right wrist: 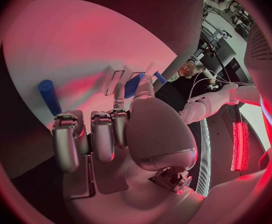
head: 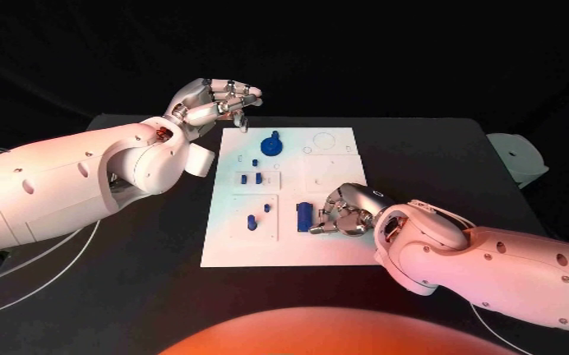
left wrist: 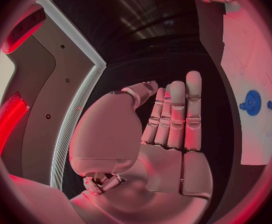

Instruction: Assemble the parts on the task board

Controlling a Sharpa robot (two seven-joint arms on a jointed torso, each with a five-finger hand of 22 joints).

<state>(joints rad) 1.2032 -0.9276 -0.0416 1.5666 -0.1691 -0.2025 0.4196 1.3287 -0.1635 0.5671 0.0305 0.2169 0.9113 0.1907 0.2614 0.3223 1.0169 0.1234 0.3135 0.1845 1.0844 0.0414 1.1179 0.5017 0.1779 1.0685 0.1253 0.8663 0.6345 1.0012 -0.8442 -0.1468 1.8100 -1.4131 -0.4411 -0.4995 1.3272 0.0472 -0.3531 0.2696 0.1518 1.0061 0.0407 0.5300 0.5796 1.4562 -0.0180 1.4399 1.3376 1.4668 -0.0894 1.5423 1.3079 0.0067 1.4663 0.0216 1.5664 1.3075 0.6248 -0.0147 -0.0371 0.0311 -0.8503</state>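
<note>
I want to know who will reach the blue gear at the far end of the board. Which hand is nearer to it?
Left. The left hand hovers just beyond the board's far left corner, close to the blue gear. The right hand hovers over the task board, nearer the robot.

**Counting What Is on the Table**

There is one black table (head: 142, 289). On it lies one white task board (head: 338, 244).

The blue parts on the board are of three kinds. There is one round gear (head: 271, 145) at 12 o'clock on the board. There is one long block (head: 303, 216) at about 5 o'clock. There are five small pegs: two side by side near the middle (head: 244, 179) (head: 257, 178), two more at 7 o'clock (head: 267, 207) (head: 252, 223) and one just below the gear. That makes seven blue parts that can be counted for sure.

There are two white arms, a left arm (head: 83, 178) and a right arm (head: 498, 265). There are two silver hands, a left hand (head: 217, 102) and a right hand (head: 344, 211).

One pale thing (head: 518, 158) sits at 3 o'clock by the table's edge.
</note>
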